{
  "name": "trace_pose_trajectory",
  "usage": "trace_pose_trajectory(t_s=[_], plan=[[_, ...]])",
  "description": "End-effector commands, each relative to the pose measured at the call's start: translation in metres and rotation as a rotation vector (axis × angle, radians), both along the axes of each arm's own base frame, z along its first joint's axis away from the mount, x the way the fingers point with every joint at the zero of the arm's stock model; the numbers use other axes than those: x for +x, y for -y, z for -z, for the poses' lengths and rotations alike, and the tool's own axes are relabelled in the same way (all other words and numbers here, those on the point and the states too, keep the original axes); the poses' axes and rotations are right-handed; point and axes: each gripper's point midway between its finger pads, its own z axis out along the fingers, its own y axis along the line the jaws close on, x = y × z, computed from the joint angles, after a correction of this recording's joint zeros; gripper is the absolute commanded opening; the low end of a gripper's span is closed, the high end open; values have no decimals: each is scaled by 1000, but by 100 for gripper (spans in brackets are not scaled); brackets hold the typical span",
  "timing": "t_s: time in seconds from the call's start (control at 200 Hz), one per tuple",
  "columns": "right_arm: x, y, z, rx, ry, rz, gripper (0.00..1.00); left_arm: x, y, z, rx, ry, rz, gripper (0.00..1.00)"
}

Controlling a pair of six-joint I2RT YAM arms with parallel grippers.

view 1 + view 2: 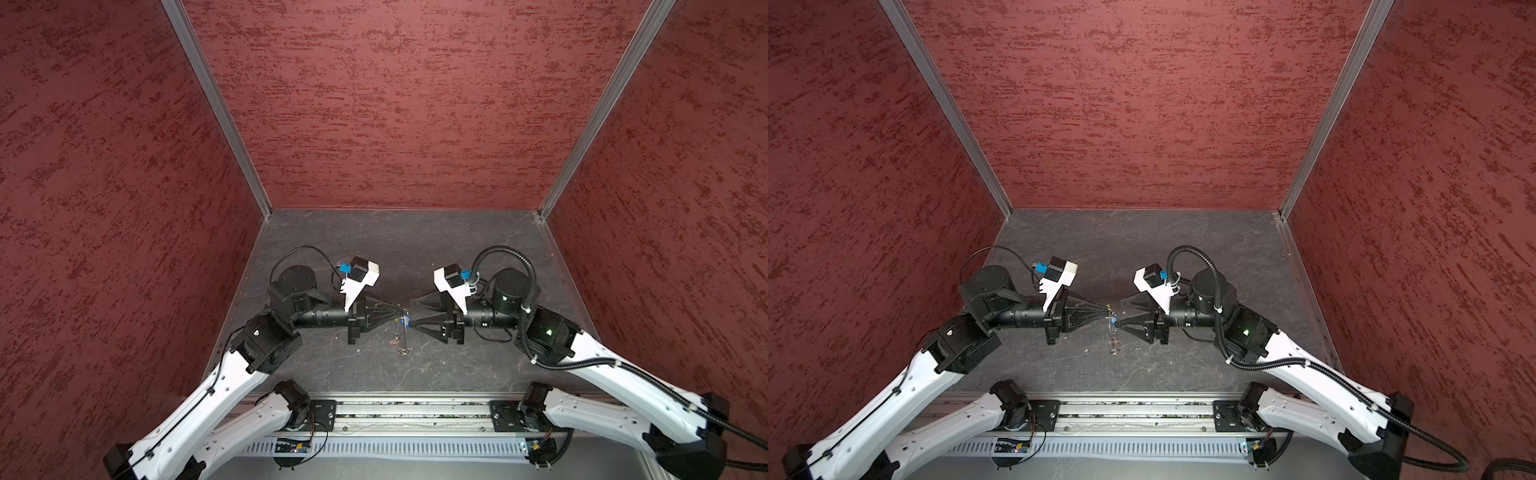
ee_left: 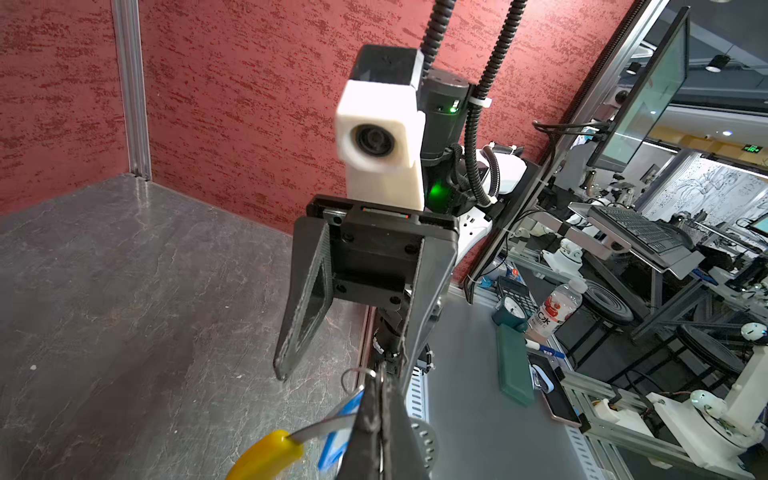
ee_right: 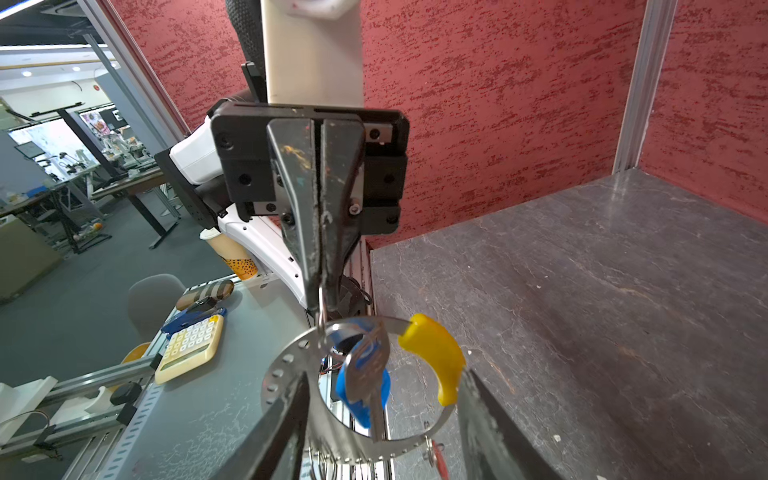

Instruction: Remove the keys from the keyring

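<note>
Left hand [image 1: 403, 312] grips keyring [image 3: 282, 365] midway between side walls [image 1: 124, 166].

dark grey veined tabletop [image 1: 457, 257] with a few tiny pale specks [image 2: 33, 367] lying on it.

Both top views look steeply down from high behind the arm bases toward the back wall [image 1: 395, 104], far enough off to hold the whole desk [image 1: 374, 241]; they share nearly everything. The left wrist camera [image 1: 365, 268] looks along its own jaws, close upon the right arm [image 2: 440, 108]. The right wrist camera [image 1: 446, 276] faces the opposite way, at the left arm [image 3: 195, 158]. Both wrist views show the keyring [image 3: 278, 374] from near.
</note>
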Motion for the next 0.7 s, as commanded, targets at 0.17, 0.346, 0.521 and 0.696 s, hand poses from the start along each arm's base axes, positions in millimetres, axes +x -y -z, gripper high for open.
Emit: trace_pose_trajectory(t_s=[0.17, 0.346, 0.521, 0.696], plan=[[1, -9, -7, 44, 23, -14, 43, -3, -1, -10, -37, 31, -9, 0], [0, -9, -7, 43, 24, -14, 22, 1, -2, -9, -39, 35, -42, 0], [-4, -10, -7, 47, 27, -27, 6, 5, -4, -10, -60, 40, -75, 0], [-7, -9, -5, 45, 27, -26, 0, 7, -7, -14, -95, 60, -110, 0]])
